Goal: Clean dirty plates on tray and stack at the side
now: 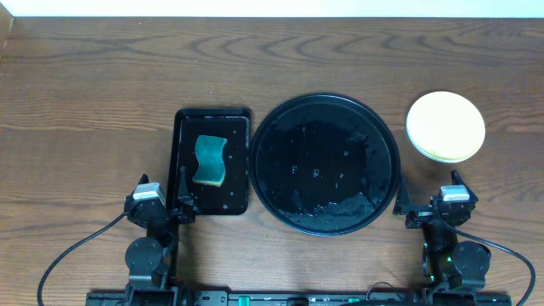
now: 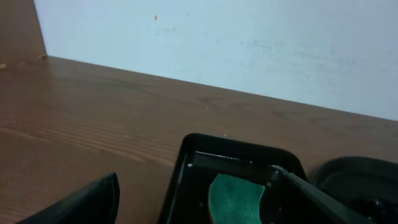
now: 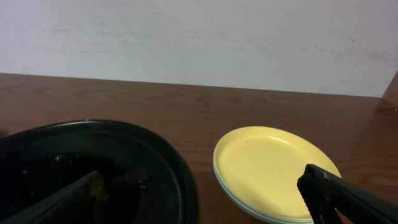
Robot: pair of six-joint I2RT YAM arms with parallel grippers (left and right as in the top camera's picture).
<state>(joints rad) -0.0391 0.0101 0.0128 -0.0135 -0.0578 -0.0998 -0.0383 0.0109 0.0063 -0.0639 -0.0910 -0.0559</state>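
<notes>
The round black tray (image 1: 324, 99) lies mid-table, wet with droplets and suds, and no plate is on it. The plates (image 1: 445, 126) stand stacked on the wood to the tray's right, with a clean pale yellow one on top. In the right wrist view the plates (image 3: 267, 165) show a light blue rim under the yellow one, beside the tray's rim (image 3: 181, 177). My left gripper (image 1: 161, 194) rests open near the front edge, left of the tray. My right gripper (image 1: 429, 200) rests open just in front of the stack. Both hold nothing.
A smaller rectangular black tray (image 1: 185, 161) sits left of the round one, with a green sponge (image 1: 209, 160) in it. In the left wrist view the sponge (image 2: 233, 196) lies between my spread fingers (image 2: 84, 202). A pale wall stands behind the table.
</notes>
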